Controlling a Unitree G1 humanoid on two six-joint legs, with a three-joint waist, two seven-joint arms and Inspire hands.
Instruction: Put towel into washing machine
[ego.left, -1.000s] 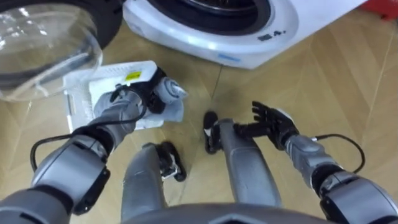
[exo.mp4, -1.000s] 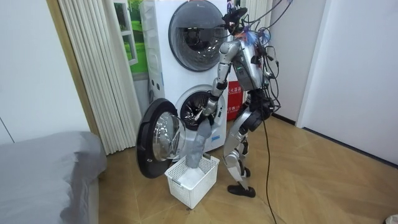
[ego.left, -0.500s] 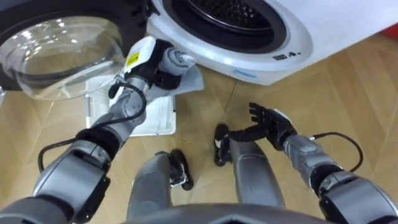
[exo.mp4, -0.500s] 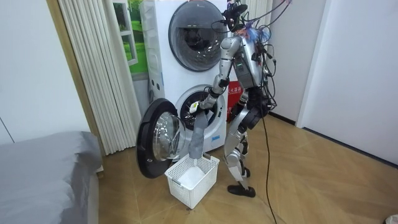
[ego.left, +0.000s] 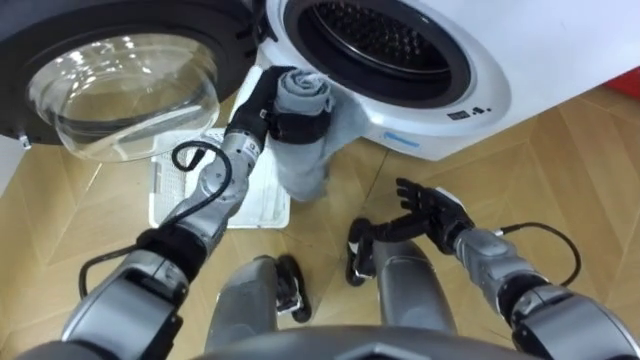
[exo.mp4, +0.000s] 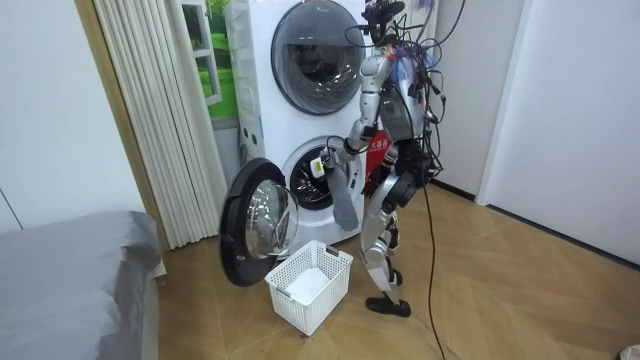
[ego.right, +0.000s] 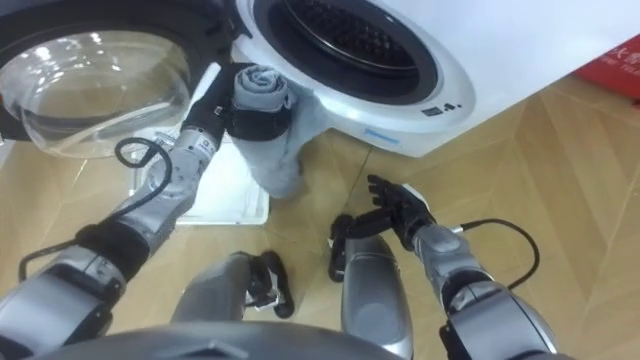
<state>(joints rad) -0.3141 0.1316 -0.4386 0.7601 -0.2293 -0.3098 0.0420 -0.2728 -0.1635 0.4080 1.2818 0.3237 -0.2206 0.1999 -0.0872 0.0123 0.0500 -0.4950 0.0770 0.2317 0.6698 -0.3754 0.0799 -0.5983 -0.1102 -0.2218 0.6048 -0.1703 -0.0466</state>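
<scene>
The robot stands upright on the pale herringbone wooden floor (ego.left: 560, 170), close before the white front-loading washing machine (ego.left: 455, 95), which sits under a second white machine with a closed round door (exo.mp4: 318, 45); the lower machine's round door with a clear bowl-shaped glass pane (ego.left: 120, 85) is swung wide open to the robot's left, baring the dark perforated drum (ego.left: 370, 35). The left robot hand (ego.left: 270, 112) is raised to the lower left of the drum opening, its dark fingers curled tightly round the grey towel (ego.left: 305, 165); the towel's bunched, rolled top sits above the fingers, right at the lip of the opening and outside the drum, while the rest hangs down loose in front of the machine's white face; whether the cloth touches the rim cannot be told. Below the hanging end and a little to the robot's left, a white slatted plastic laundry basket (ego.left: 165, 195) stands on the floor in front of the open door, apart from the towel. The right robot hand (ego.left: 430, 210) is held low beside the right thigh, palm turned inward, fingers spread and straight, holding nothing. In the room view a cream pleated curtain (exo.mp4: 150, 110) hangs at the room view's left of the machines, and a bed with a grey cover (exo.mp4: 70, 270) fills the lower left corner.
</scene>
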